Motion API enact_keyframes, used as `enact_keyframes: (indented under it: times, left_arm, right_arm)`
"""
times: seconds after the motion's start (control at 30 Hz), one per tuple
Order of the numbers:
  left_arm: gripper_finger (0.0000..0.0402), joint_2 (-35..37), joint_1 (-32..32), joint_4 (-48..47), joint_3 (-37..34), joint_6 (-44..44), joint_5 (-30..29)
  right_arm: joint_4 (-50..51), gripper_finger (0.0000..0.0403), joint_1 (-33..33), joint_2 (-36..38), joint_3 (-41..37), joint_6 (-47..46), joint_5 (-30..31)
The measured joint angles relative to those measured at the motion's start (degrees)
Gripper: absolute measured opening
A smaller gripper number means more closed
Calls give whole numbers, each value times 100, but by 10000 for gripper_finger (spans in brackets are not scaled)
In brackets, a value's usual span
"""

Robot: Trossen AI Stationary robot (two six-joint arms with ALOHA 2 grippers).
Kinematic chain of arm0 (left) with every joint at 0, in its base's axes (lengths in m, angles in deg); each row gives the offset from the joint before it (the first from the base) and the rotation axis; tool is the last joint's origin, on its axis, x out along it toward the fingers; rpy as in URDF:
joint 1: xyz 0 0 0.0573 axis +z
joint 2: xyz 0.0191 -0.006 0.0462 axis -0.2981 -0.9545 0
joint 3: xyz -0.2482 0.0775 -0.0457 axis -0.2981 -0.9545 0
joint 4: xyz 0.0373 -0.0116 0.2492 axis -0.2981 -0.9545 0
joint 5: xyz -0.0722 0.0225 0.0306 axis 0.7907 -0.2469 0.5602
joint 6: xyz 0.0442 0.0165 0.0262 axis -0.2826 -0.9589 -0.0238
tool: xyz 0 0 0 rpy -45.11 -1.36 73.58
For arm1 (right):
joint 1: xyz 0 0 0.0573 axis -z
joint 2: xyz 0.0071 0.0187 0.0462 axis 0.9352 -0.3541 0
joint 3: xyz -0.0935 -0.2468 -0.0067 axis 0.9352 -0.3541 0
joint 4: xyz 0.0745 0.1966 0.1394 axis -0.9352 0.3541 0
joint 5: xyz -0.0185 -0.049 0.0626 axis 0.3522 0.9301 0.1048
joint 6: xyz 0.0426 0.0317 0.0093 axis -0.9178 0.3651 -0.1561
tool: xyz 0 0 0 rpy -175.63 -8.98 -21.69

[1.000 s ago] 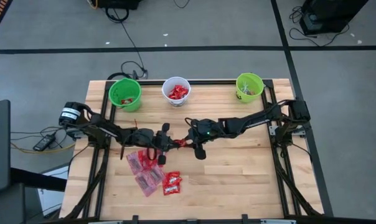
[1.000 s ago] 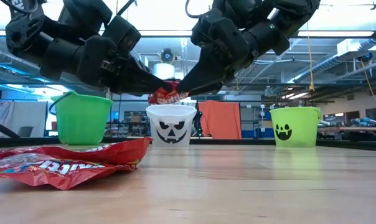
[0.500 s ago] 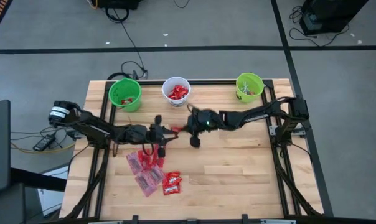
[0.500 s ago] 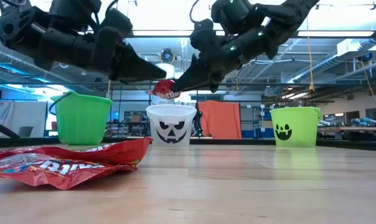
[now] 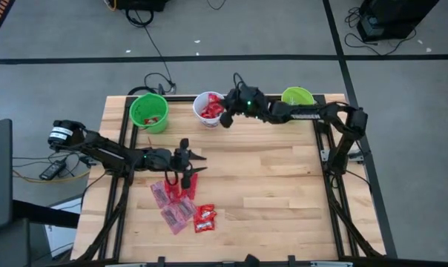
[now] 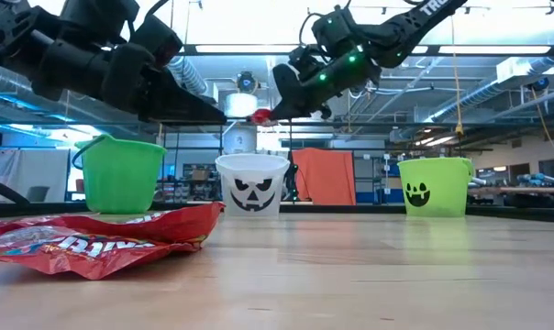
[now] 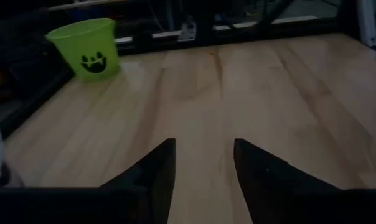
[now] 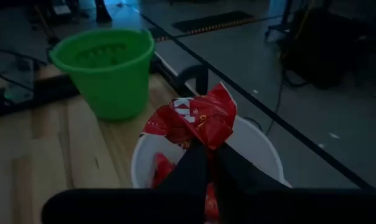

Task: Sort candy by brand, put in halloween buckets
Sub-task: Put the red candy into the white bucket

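— Right gripper (image 8: 208,163) first: where is it, and what has it got?

— It hangs over the white bucket (image 5: 202,100) at the back of the table, its fingers pinched tight on a crumpled red candy packet (image 8: 194,118). In the right wrist view the packet sits directly above the bucket's open mouth, and more red packets (image 8: 160,169) lie inside. The low view shows the same packet as a small red scrap (image 6: 261,115) at the fingertips, above the jack-o'-lantern face on the white bucket (image 6: 251,184).

— And the left gripper (image 5: 191,162)?

— Out over the middle of the table, just behind the loose candy, with its two fingers spread apart and nothing between them. The left wrist view shows only bare wood past the fingers (image 7: 152,174), with the green bucket with the dark face (image 7: 88,49) far off near the table's edge.

— Where is the rest of the candy?

— A cluster of flat pinkish-red packets (image 5: 173,202) lies near the front left of the table, with a brighter red packet (image 5: 205,218) just beside them. The plain green bucket (image 5: 149,111) at the back left has a few red pieces inside. The green bucket with the face (image 5: 297,97) stands at the back right, partly under the right arm.
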Motion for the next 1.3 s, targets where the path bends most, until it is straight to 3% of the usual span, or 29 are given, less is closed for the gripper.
enact_keyframes:
  times: [0.13,0.43,0.63,0.77,0.93,1.3]
  left_arm:
    - [168,-2,0,-65,0,-32,18]
    - [168,-2,-2,-154,0,-26,49]
    - [168,-4,-2,-184,0,-40,664]
    - [168,-6,-2,-353,0,-52,1585]
    - [168,-283,-48,-587,-4,-59,2229]
    - [167,-1058,-561,193,-2,270,3014]
  right_arm:
    - [-20,37,173,0,58,-102,-140]
    - [-350,129,295,0,55,-97,-486]
    - [-373,205,289,0,55,-283,-581]
    - [-56,238,215,0,55,-396,-1286]
    - [772,248,-74,0,55,-410,-1888]
    - [2169,242,-1151,0,53,-404,-1798]
